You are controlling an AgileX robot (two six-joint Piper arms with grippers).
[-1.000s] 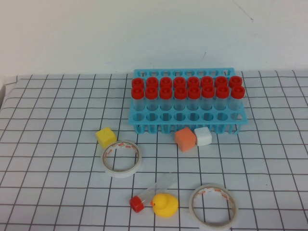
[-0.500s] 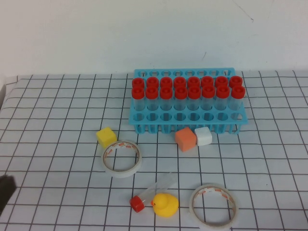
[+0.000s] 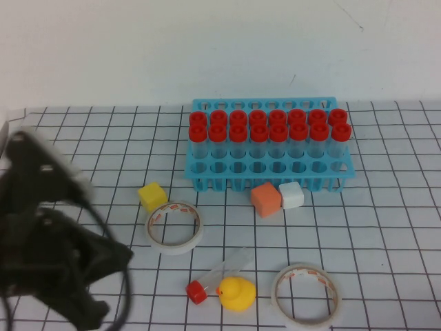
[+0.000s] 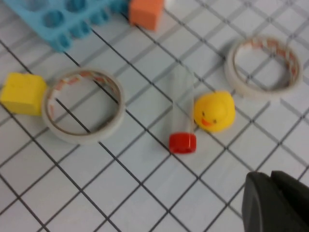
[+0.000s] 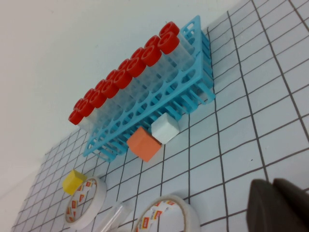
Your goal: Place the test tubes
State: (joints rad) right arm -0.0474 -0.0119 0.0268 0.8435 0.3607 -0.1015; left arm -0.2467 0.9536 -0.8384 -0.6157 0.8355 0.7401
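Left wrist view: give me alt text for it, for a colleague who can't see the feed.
A red-capped test tube lies flat on the grid mat beside a yellow duck, between two tape rolls. The left end effector, shut, hangs above the mat short of the tube; the right end effector is not in this view.

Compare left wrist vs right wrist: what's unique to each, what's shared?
Left wrist only: rubber duck, the loose tube with its red cap, and the shut left gripper above the table near the duck. Right wrist only: racked tubes, white cube, and the shut right gripper, raised and facing the rack. Both: blue rack, orange cube, yellow cube, two tape rolls, and the loose tube's clear body.
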